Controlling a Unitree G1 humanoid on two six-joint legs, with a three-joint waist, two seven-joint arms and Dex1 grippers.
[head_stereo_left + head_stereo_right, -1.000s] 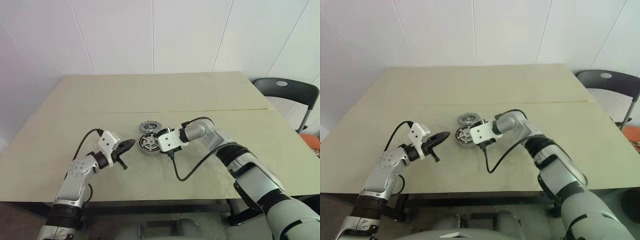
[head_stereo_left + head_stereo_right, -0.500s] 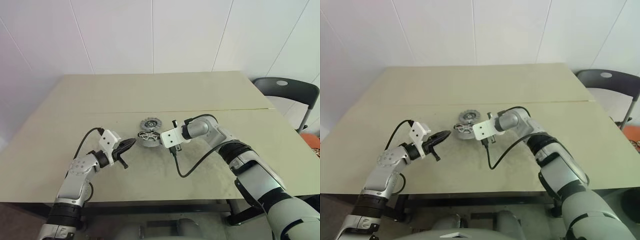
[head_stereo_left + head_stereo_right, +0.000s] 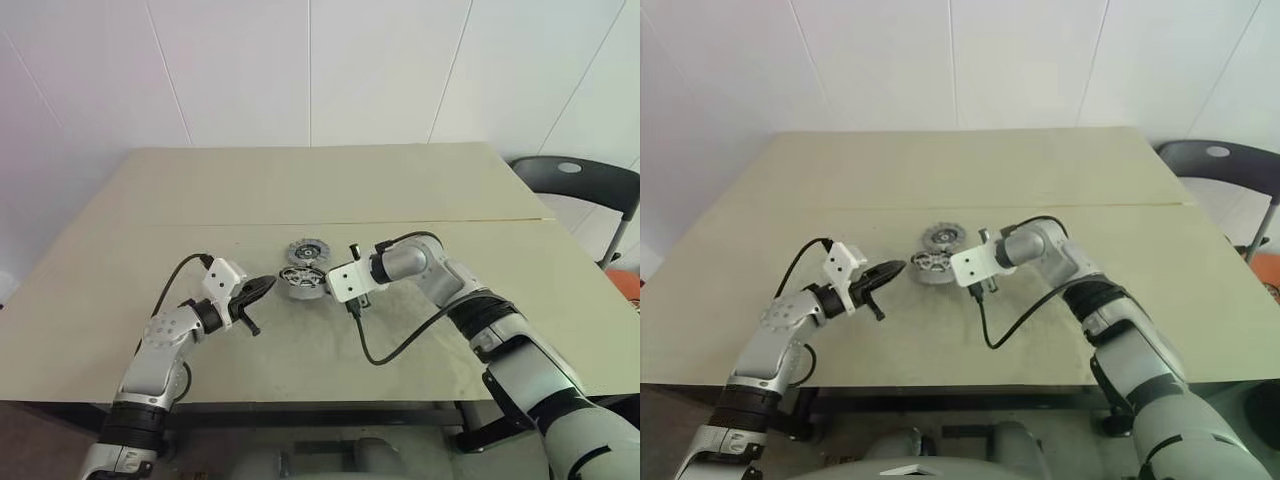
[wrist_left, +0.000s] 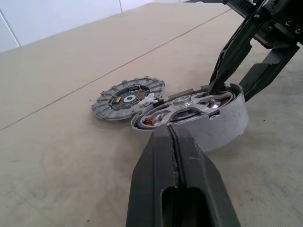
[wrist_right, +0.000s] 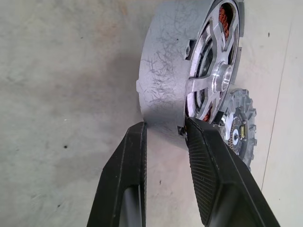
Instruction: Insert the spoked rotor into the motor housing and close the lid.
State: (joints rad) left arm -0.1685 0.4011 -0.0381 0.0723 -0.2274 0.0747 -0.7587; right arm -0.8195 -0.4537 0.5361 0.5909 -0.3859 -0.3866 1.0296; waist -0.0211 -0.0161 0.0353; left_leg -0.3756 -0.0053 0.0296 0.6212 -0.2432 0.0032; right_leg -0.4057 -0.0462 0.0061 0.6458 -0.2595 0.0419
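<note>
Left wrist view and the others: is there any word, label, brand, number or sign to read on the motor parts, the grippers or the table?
None can be read.
Grey ribbed-edge metal lid: small white patch at its dark centre, too small to read.
Dark-rimmed motor housing with copper windings: bare metal, no marking.
Beige table: blank.

The left gripper is seen lower left of centre, pressed fully shut and pointed right. The right gripper is angled down at centre, its fingers parted a bit.
</note>
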